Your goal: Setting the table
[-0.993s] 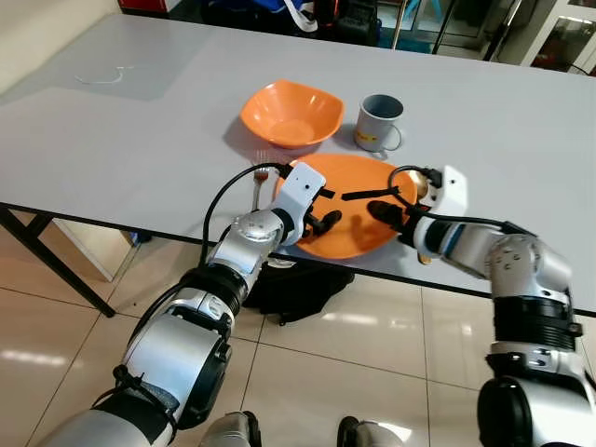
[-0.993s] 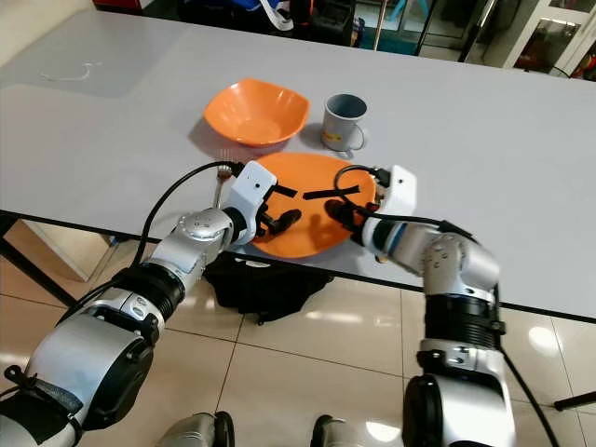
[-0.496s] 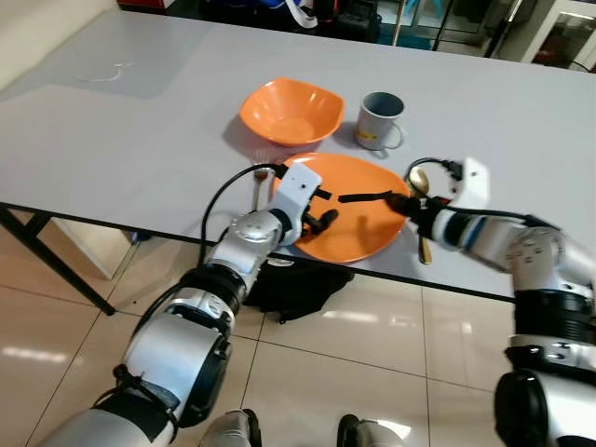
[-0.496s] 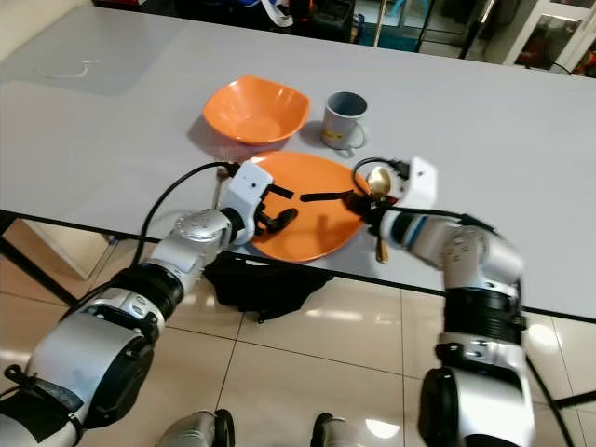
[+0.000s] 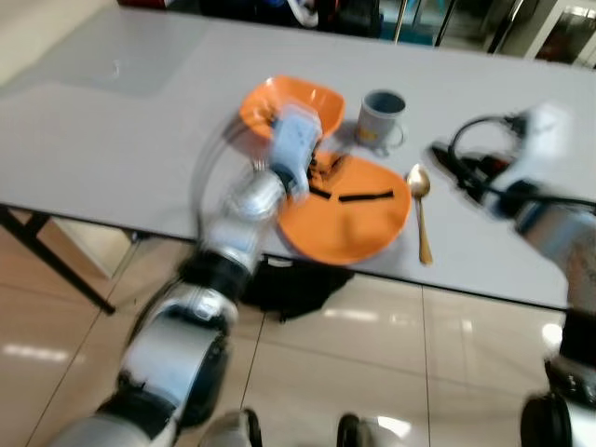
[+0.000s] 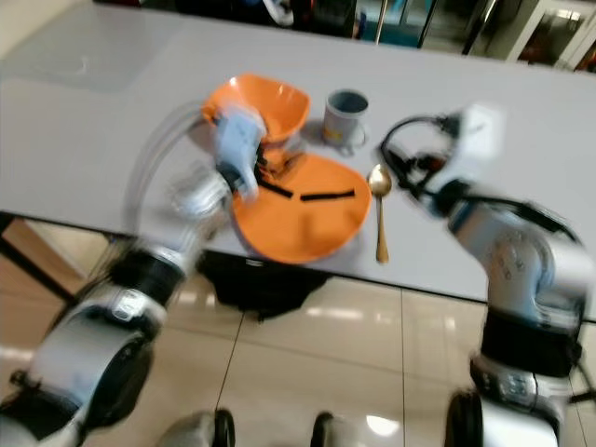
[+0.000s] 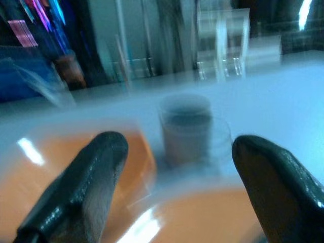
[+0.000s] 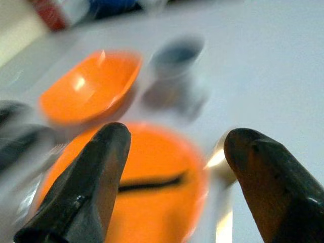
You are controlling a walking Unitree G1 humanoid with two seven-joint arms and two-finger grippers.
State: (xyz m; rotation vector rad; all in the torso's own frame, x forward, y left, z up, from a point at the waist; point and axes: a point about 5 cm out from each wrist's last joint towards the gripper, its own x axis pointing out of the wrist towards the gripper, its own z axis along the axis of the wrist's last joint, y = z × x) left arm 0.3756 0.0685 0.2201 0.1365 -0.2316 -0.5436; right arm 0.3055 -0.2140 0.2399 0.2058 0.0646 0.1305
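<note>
Plate: round orange plastic plate (image 5: 346, 216) at the near edge of the grey worktop (image 5: 130, 140), its near rim hanging slightly over; thin dark strip lies across its middle.
Spoon: gold metal spoon (image 5: 421, 219) flat on the worktop just beside the plate at its 3 o'clock, bowl end away from the robot, handle toward the near edge.
Bowl: orange squarish plastic bowl (image 6: 265, 104) at the plate's 11 o'clock, close to it.
Mug: grey mug (image 5: 380, 119) at the plate's 12 o'clock, handle toward the spoon side.
Left claw: left claw (image 7: 174, 174) over the plate's far-left rim beside the bowl, heavily blurred; fingers apart, nothing between them; mug ahead in its wrist view.
Right claw: right claw (image 8: 174, 172) raised above the worktop at the spoon's 2 o'clock, apart from it; fingers spread, empty.
Floor: beige tiles (image 5: 372, 372); dark bag (image 5: 289, 289) under the worktop edge.
</note>
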